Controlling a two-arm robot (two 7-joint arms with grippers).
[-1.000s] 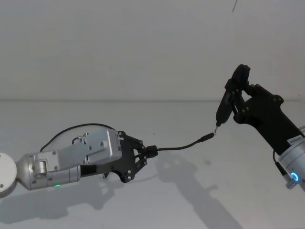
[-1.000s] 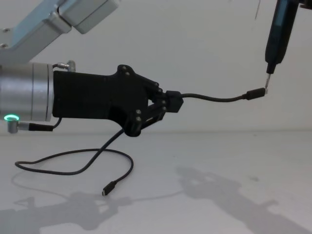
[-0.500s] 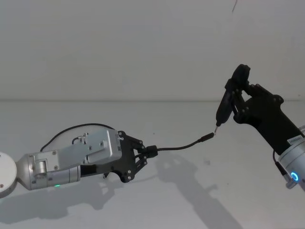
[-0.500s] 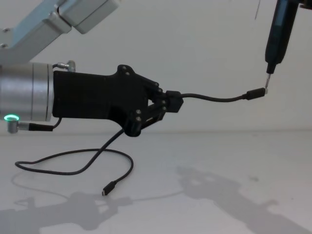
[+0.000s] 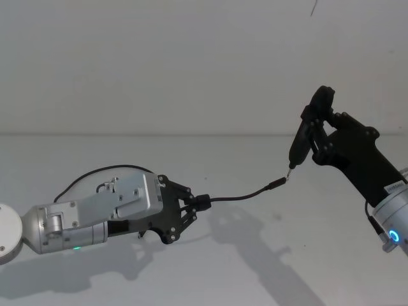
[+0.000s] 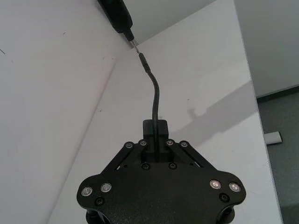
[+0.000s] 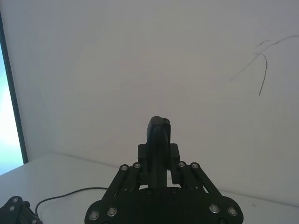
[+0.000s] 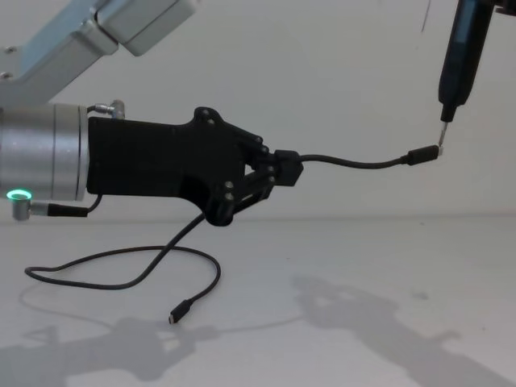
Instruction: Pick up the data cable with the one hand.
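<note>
Head view: the data cable [image 5: 245, 194] is clamped at centre by the left gripper [image 5: 199, 203]. Chest view: its tail is looped on the table [image 8: 363, 322] at lower left. Upper right, a pen tool [image 8: 459, 60] is gripped by the right gripper [image 7: 160, 144]

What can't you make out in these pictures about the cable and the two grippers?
- Chest view: the right gripper is cut off by the top edge; only its pen-shaped tool shows.
- Head view: the left gripper hides the data cable behind its body.
- Left wrist view: whether the tool's tip touches the plug is too small to tell.
</note>
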